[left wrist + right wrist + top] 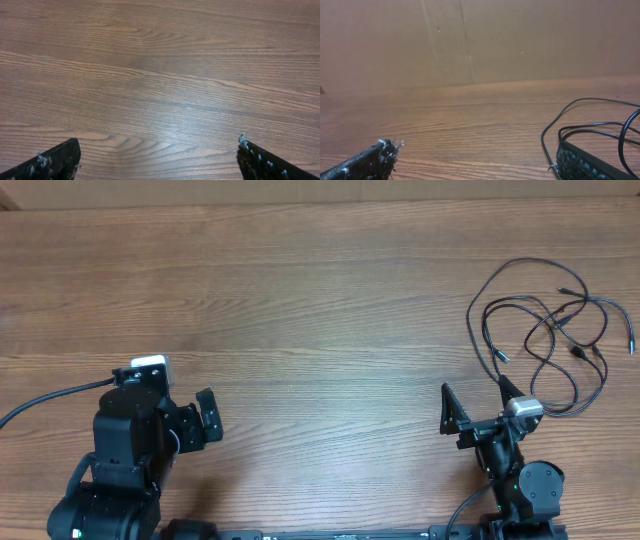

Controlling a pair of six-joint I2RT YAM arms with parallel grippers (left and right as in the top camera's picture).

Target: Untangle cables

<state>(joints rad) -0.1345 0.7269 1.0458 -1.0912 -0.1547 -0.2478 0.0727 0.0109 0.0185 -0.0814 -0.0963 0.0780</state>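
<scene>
thin black cables [556, 323] with small plug ends lie in a loose, crossed tangle at the upper right of the overhead frame, on the brown wooden table [320, 310]. their nearest loop sits just beside the right gripper [480, 408]. we judge the untangling not yet begun: that gripper and the left gripper [200, 423] both stand with fingers apart, holding nothing. the sprawl has no clear long axis, and its plug ends point several ways.

Cables [545, 330] on the table [320, 290] at far right, right gripper [472, 157] just before them at the near edge, left gripper [157, 152] well apart at near left, wall [480, 40] behind the table
</scene>
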